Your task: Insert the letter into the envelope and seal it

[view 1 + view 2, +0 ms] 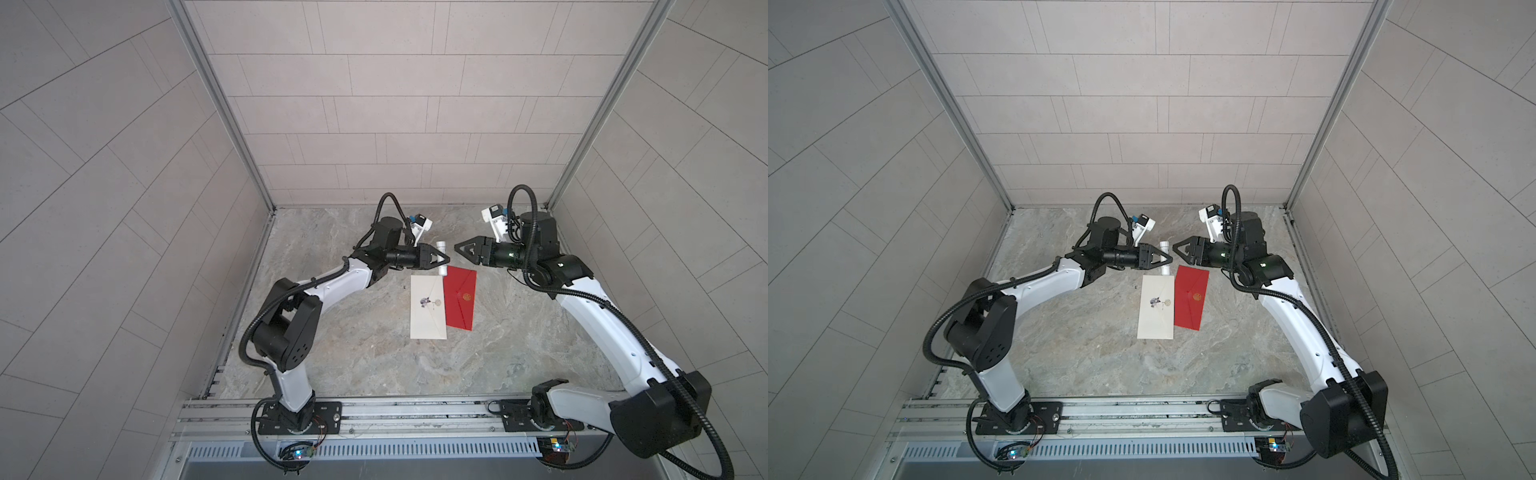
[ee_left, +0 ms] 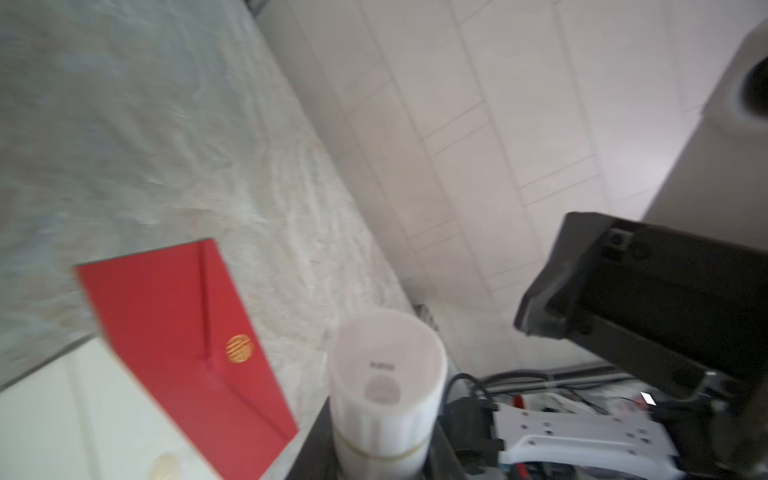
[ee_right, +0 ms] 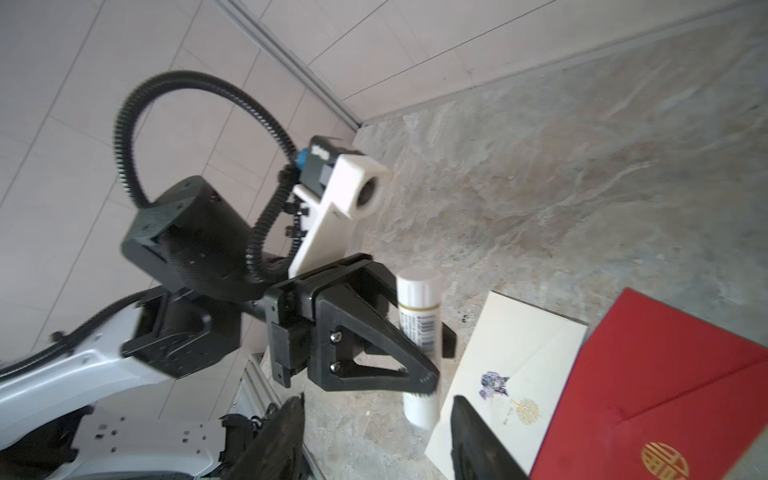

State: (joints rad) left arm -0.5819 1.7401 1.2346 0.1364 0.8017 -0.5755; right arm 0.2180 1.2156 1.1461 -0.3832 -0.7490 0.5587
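A cream envelope [image 1: 428,307] with a flower print and a gold seal lies flat in the middle of the table, and a red envelope [image 1: 459,297] with a gold emblem lies partly under its right edge. No loose letter shows. My left gripper [image 1: 444,259] hovers just behind them, shut on a white glue stick [image 1: 440,246]. The left wrist view looks down on the glue stick's [image 2: 386,386] end. My right gripper [image 1: 459,246] faces it a short way to the right, open and empty; its fingers [image 3: 286,436] stand wide apart in the right wrist view.
Tiled walls close in the marble table [image 1: 353,332] at the back and on both sides. The arm bases sit on a metal rail [image 1: 395,415] along the front edge.
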